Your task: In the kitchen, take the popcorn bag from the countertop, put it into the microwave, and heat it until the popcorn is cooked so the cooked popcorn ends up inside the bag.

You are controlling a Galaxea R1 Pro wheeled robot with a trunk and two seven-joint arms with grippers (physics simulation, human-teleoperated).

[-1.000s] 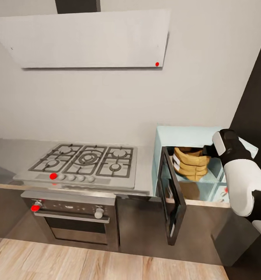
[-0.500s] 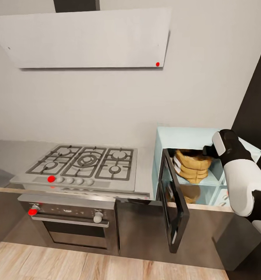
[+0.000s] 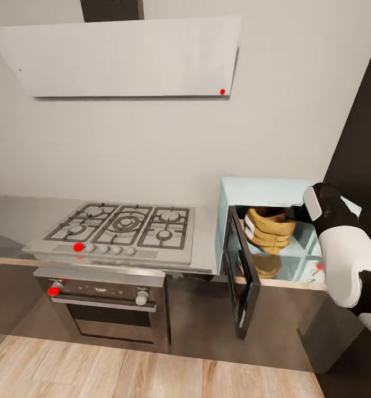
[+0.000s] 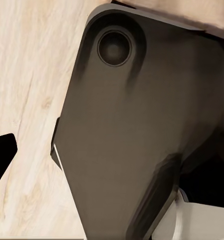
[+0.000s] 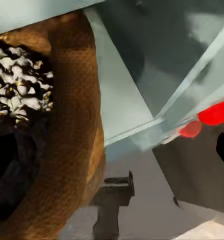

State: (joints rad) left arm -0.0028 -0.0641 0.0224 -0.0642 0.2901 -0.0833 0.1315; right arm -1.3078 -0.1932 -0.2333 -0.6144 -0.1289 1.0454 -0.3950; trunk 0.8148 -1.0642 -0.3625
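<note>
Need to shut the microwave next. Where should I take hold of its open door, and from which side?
Push the free outer edge of the door from the hob side. It swings out from the microwave front, hinged left of the popcorn bag. The right gripper is at the bag.

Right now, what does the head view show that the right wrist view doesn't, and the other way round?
Head view alone: the gas hob, the built-in oven, the hood and the microwave's open door, swung out.

Right wrist view alone: whitish popcorn heaped inside the bag's mouth.

Both: the popcorn bag sitting in the microwave, with the right arm reaching in beside it.
</note>
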